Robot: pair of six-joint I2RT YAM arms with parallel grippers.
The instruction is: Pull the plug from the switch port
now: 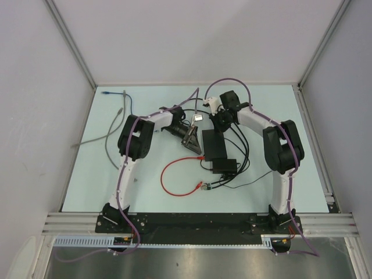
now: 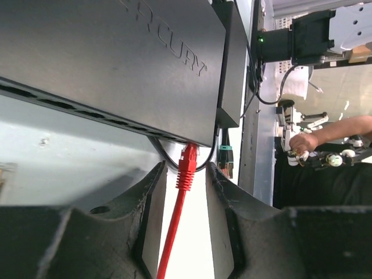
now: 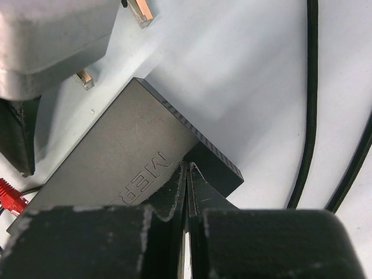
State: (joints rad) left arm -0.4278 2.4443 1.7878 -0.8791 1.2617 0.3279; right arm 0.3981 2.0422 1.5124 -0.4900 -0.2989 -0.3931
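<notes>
two fingers of the left gripper [image 2: 185, 170] stand apart astride the small, stiff red plug [image 2: 188, 161] seated in an edge port of the switch [image 2: 116, 64], best pinched on its hard body, not the limp cable [image 2: 171, 232], while the clenched right gripper [image 3: 187, 174] rests on the probably light, slippery switch.

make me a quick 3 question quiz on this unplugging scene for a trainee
1. True or false: the red plug is already out of the switch.
2. The right gripper is: A) open in the air, B) shut, with its tips on the switch's top, C) holding the plug.
3. Which gripper straddles the plug without yet clamping it?

Key: 1 false, it is in its port. 2 B. 3 the left gripper.
</notes>
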